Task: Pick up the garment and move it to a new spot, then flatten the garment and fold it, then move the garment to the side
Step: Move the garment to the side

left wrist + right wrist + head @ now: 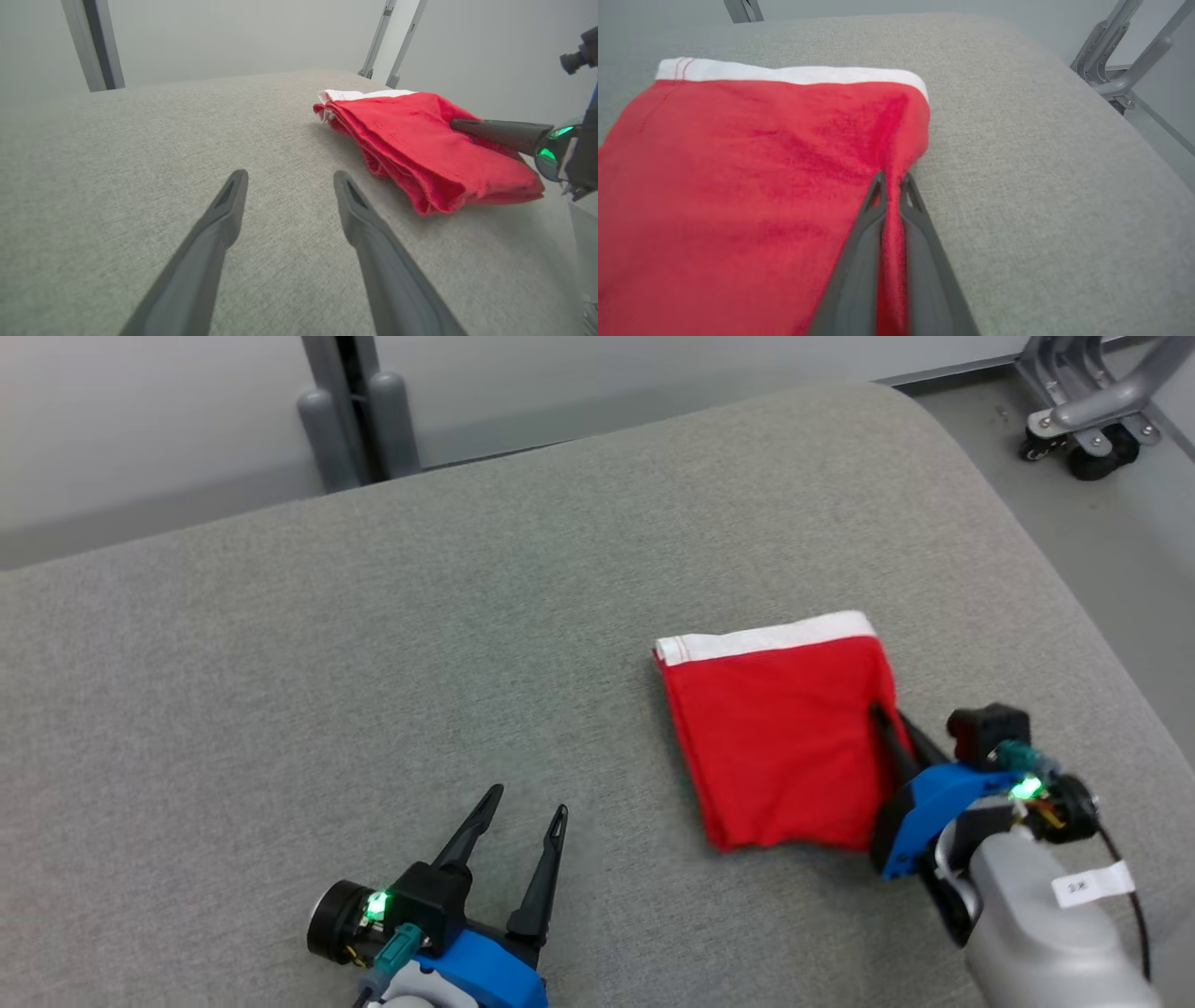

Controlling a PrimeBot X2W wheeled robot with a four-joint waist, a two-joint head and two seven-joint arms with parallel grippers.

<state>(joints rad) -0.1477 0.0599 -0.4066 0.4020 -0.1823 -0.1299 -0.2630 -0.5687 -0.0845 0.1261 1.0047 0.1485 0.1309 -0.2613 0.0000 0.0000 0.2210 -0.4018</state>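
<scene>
The garment (775,737) is red with a white band along its far edge, folded into a compact rectangle on the grey surface (373,663). My right gripper (882,719) is shut on the garment's right edge; in the right wrist view a ridge of red cloth (822,186) is pinched between the two fingers (920,233). My left gripper (527,803) stands open over bare surface to the garment's left, nothing between its fingers. The left wrist view shows the stacked red layers (420,144) to the right of that open gripper (287,179), with the right gripper's finger (500,130) on them.
The grey surface's rounded right edge (1074,616) runs close beside the garment. Past it stands a metal frame on casters (1088,420) on the floor. A grey post (359,411) rises behind the far edge. Bare surface spreads to the left and far side.
</scene>
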